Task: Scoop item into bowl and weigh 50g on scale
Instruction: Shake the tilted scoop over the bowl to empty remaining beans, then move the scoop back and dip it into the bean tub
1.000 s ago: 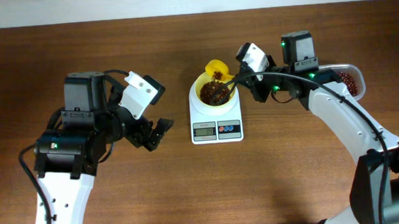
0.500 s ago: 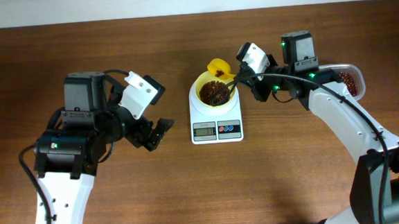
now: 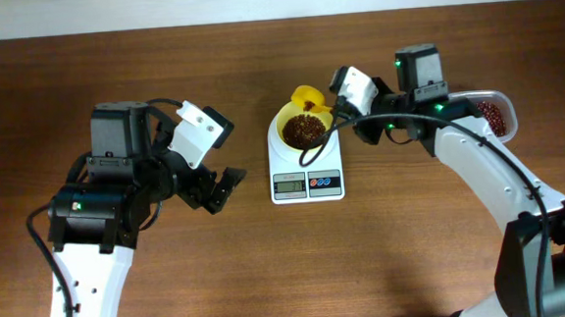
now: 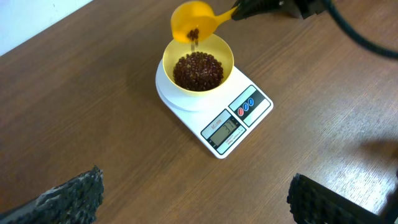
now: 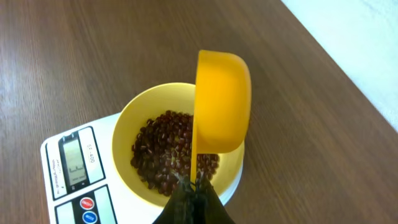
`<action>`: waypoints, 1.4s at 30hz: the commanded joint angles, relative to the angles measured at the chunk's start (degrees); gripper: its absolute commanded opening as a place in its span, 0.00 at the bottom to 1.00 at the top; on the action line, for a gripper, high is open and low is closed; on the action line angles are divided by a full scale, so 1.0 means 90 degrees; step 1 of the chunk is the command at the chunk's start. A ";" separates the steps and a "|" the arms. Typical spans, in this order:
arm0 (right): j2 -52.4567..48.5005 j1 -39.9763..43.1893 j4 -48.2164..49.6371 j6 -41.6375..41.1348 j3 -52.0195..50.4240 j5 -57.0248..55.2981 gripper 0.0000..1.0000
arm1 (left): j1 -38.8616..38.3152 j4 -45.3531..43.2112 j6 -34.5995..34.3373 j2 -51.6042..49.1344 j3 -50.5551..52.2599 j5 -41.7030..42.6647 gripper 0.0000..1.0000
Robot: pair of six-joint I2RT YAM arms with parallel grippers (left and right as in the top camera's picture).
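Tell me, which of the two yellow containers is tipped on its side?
The smaller handled scoop, held by the right gripper and tilted above the bowl. That wider bowl sits upright on the scale, holding beans.

Left end effector (image 3: 221,190) spread open, angled toward centre, right end effector (image 3: 339,104) clamped tight, rolled sideways

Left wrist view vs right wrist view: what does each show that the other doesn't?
Only left wrist: the whole small white flat scale, small red-brown beans spilling from the mouth of the handled yellow plastic scoop, and the open left gripper.
Only right wrist: the scoop's smooth back, tipped on edge.
Both: the round pale yellow plastic bowl of beans on the scale, its display and red and blue buttons, the right gripper clamping the scoop's handle.
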State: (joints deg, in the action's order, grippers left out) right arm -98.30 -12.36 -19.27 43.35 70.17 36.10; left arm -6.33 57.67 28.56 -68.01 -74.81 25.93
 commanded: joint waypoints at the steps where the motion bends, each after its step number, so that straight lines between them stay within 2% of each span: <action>1: 0.0175 -0.0228 0.0022 0.0381 -0.0010 -0.0719 0.04 | 0.0024 -0.0010 0.0102 0.0024 -0.0112 -0.0029 0.99; 4: 0.0197 -0.0255 0.0070 0.0736 -0.0010 -0.0758 0.04 | 0.0024 -0.0010 0.0100 0.0024 -0.0112 -0.0029 0.99; 8: 0.0794 -0.0160 0.0063 0.0726 -0.0010 -0.0787 0.04 | 0.0024 -0.0010 0.0102 0.0022 -0.0112 -0.0029 0.99; 10: 0.1161 0.0044 -0.0005 0.0517 -0.0010 -0.1214 0.04 | 0.0024 -0.0010 0.0102 0.0022 -0.0112 -0.0027 0.99; 12: 0.1741 0.0731 -0.0389 0.0464 -0.0010 -0.2871 0.04 | 0.0024 -0.0010 0.0102 0.0024 -0.0112 -0.0029 0.99; 16: 0.1902 0.1982 -0.1205 0.0464 -0.0010 -0.3742 0.04 | 0.0024 -0.0010 0.0102 0.0024 -0.0112 -0.0029 0.99; 18: 0.1763 0.2671 -0.1933 -0.0056 -0.0010 -0.3733 0.04 | 0.0024 -0.0010 0.0102 0.0024 -0.0112 -0.0029 0.99; 21: 0.1627 0.3281 -0.2195 -0.1389 -0.0015 -0.3619 0.04 | 0.0024 -0.0010 0.0102 0.0022 -0.0112 -0.0029 0.99; 22: 0.1574 0.3366 -0.2203 -0.1569 -0.0024 -0.3485 0.04 | 0.0024 -0.0010 0.0102 0.0024 -0.0112 -0.0029 0.99; 27: 0.0950 0.3381 -0.2225 -0.1613 -0.0219 -0.3364 0.04 | 0.0024 -0.0010 0.0102 0.0022 -0.0112 -0.0029 0.99; 28: 0.0770 0.3381 -0.2205 -0.1882 -0.0226 -0.3330 0.04 | 0.0024 -0.0010 0.0102 0.0024 -0.0112 -0.0029 0.99; 33: 0.0248 0.3381 -0.2195 -0.2096 -0.0226 -0.2492 0.04 | 0.0024 -0.0010 0.0102 0.0024 -0.0112 -0.0029 0.99; 36: -0.0075 0.3381 -0.2200 -0.2654 -0.0226 -0.1972 0.04 | 0.0024 -0.0010 0.0102 0.0024 -0.0112 -0.0029 0.99; 42: -0.0034 0.3470 -0.2174 -0.3043 -0.0032 -0.1809 0.04 | 0.0024 -0.0010 0.0102 0.0022 -0.0112 -0.0029 0.99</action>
State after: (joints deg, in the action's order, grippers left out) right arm -98.15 18.20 -38.81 18.50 68.34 17.26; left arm -6.33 57.67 28.56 -68.03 -74.81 25.91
